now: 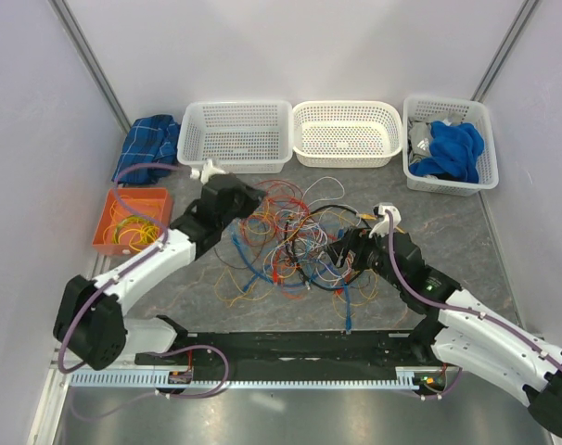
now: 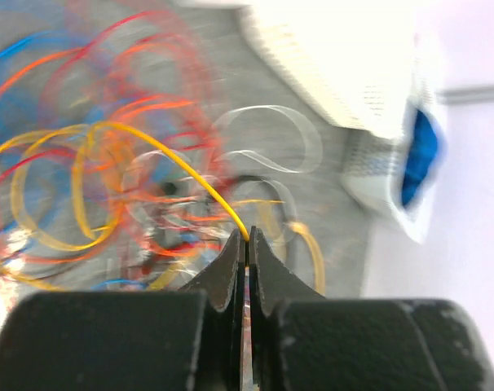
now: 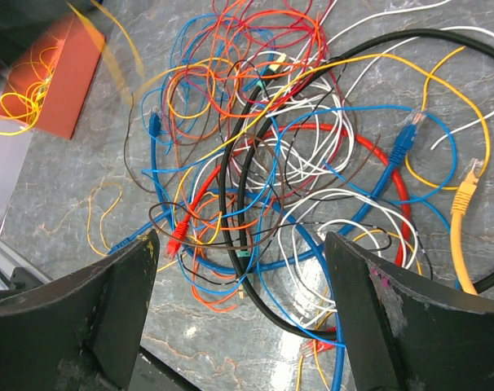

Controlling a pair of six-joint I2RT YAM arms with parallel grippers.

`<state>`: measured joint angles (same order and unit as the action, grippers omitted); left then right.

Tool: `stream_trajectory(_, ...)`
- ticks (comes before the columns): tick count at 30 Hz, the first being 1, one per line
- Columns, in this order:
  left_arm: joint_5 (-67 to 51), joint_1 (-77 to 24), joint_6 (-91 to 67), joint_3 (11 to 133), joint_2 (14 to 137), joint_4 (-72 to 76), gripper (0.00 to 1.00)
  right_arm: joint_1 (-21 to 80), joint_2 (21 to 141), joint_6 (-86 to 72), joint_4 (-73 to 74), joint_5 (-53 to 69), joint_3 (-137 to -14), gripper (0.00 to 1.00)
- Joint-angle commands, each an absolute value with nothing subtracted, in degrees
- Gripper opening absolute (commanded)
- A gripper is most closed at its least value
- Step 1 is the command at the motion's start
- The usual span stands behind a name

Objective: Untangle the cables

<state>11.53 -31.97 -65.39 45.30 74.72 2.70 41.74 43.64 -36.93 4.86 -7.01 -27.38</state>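
Observation:
The cables [image 1: 295, 241] lie as a tangled heap of yellow, orange, red, blue and white wires with a thicker black loop [image 3: 231, 187] on the grey table. At the heap's left edge my left gripper [image 1: 250, 202] is shut; in the left wrist view its fingertips [image 2: 248, 241] pinch one thin yellow wire [image 2: 190, 169] that arcs up and to the left. My right gripper [image 1: 344, 252] hovers over the heap's right side. It stands wide open [image 3: 240, 240], with wires and the black loop beneath the gap and nothing gripped.
An orange tray [image 1: 114, 243] holding coiled yellow wire sits at the left. Three white baskets [image 1: 236, 134] [image 1: 346, 133] [image 1: 485, 176] line the back; the right one holds a blue cloth [image 1: 455, 148]. A folded blue cloth [image 1: 151, 139] lies at the back left.

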Motion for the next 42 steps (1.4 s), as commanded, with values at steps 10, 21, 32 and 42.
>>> stream_trajectory(10,2.9,-32.0,-37.6,92.4,68.4,-26.3,0.02,41.7,39.9,-35.9,5.4,-8.8,-30.5,0.9)
stream_trajectory(21,1.1,-32.0,-35.0,115.3,74.8,-33.0,0.02,41.7,41.1,-34.5,0.5,-6.0,-32.2,0.9)
stream_trajectory(32,-5.0,-32.1,-38.3,117.3,78.2,-34.2,0.02,42.3,60.3,-30.7,-28.5,2.5,-30.1,0.93)
stream_trajectory(42,-6.6,-32.1,-38.8,116.5,78.4,-34.1,0.02,44.1,86.1,-27.9,-43.6,-5.5,-38.1,0.94)
